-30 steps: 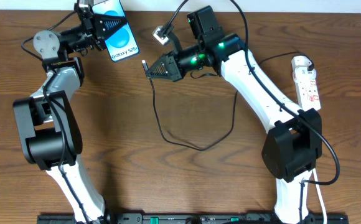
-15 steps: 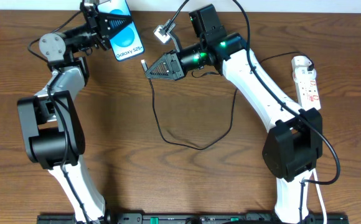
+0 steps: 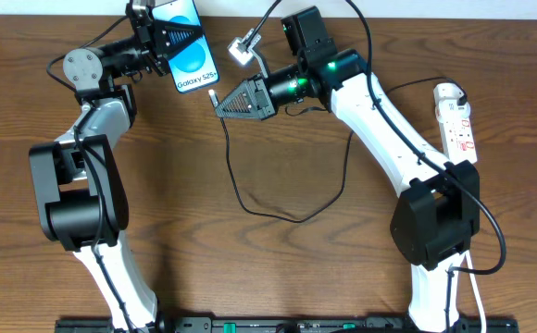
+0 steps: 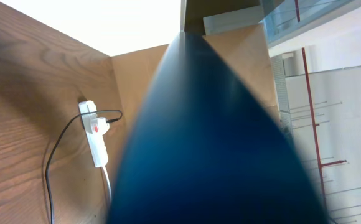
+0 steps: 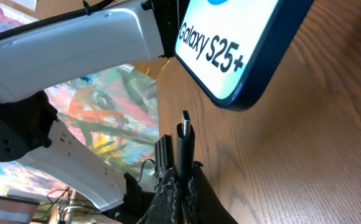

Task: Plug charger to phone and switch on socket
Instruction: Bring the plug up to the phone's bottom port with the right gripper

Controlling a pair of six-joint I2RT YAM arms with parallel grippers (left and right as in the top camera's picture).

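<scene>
Left tool (image 3: 178,39) pinches phone (image 3: 194,63); right tool (image 3: 222,104) pinches charger (image 5: 185,135), tip near phone.

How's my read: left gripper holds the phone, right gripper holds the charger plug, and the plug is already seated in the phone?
No. The left gripper holds the phone and the right gripper holds the charger plug, but the plug is not seated: the right wrist view shows its tip apart from the phone's edge.

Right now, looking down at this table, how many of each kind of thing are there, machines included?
phone: 1
charger cable: 1
power strip: 1
robot arms: 2, the left arm and the right arm
Total: 5
</scene>
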